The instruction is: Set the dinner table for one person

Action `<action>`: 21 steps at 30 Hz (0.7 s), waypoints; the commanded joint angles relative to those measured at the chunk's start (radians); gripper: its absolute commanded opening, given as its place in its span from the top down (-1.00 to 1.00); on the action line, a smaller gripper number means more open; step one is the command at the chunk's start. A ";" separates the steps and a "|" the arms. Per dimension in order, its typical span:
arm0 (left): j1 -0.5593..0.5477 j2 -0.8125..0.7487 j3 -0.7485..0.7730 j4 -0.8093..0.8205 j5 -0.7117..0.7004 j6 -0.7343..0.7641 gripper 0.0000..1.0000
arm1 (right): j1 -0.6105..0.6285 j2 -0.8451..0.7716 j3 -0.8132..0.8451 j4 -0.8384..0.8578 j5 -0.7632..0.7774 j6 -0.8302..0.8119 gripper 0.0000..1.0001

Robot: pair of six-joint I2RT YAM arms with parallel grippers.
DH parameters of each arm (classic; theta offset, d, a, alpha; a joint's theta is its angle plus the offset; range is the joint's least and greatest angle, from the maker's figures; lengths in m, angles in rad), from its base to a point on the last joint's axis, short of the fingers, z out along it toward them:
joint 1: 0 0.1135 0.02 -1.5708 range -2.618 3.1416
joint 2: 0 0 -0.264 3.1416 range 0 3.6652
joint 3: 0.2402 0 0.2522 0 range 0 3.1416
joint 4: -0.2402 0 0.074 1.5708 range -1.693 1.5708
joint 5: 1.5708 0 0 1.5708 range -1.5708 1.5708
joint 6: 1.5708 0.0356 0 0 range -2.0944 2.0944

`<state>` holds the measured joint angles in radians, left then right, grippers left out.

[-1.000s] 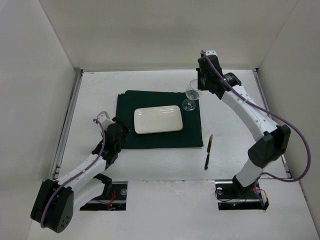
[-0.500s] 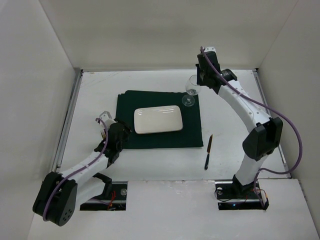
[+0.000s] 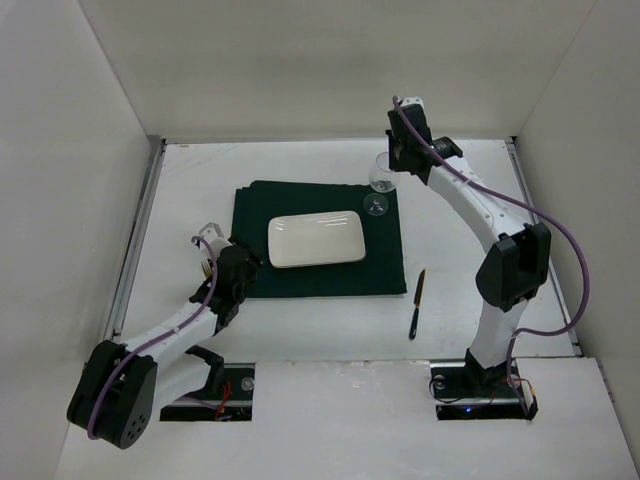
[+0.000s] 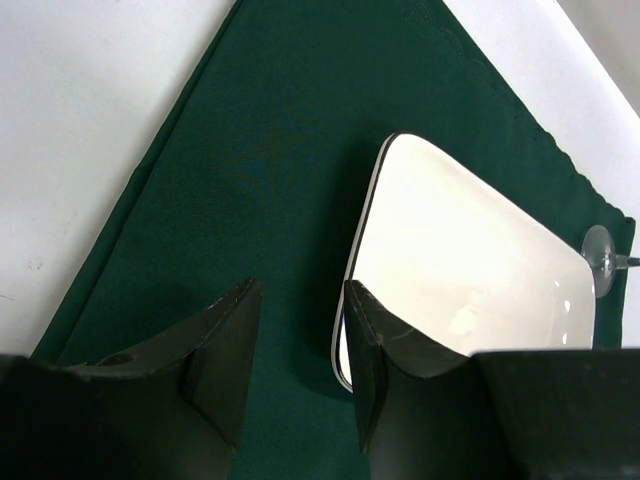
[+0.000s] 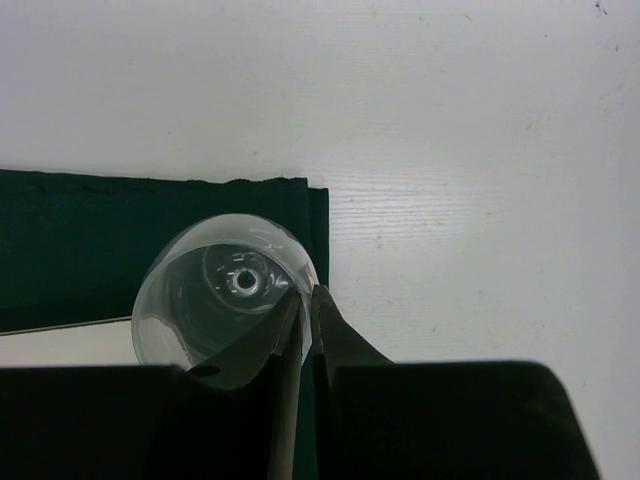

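The dinner table [image 3: 300,170], a broad white top, fills the workspace, with both arms bolted at its near edge. A dark green cloth [image 3: 258,215] lies at its middle as the place mat, so that the setting has one marked spot. A white rectangular plate [image 3: 315,238] sits centred on the cloth, long side toward the diner.

At the cloth's far right corner is a wine glass [image 5: 215,290], upright. The right gripper [image 5: 305,305] has it by the rim, its fingers pinched almost shut with the glass wall between them, one inside the bowl and one outside. That hold from above keeps the stem vertical and suits setting the foot down past the plate's far right corner. Whether the foot rests on the cloth or hangs just over it cannot be told.

A dark-handled knife [image 3: 416,303] lies on the bare table just right of the cloth, apart from the plate and seemingly not yet laid beside it.

The left gripper [image 4: 295,330] hovers low over the cloth just left of the plate, jaws partly open and empty.
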<state>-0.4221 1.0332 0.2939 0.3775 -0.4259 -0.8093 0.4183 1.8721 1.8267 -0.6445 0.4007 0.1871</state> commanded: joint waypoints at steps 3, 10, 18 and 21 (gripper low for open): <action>0.009 0.001 -0.009 0.046 -0.005 -0.005 0.27 | 0.001 0.001 0.062 0.072 0.021 -0.015 0.64; 0.010 -0.002 -0.012 0.046 -0.005 -0.005 0.27 | 0.001 -0.013 0.063 0.078 0.021 -0.018 0.35; 0.010 -0.001 -0.010 0.046 -0.005 -0.005 0.27 | 0.009 -0.102 0.054 0.082 0.021 -0.002 0.14; 0.010 -0.002 -0.010 0.046 -0.005 -0.005 0.27 | 0.010 -0.187 0.002 0.086 0.021 0.035 -0.01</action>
<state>-0.4171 1.0332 0.2939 0.3779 -0.4255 -0.8093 0.4202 1.8256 1.8381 -0.6167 0.4042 0.1898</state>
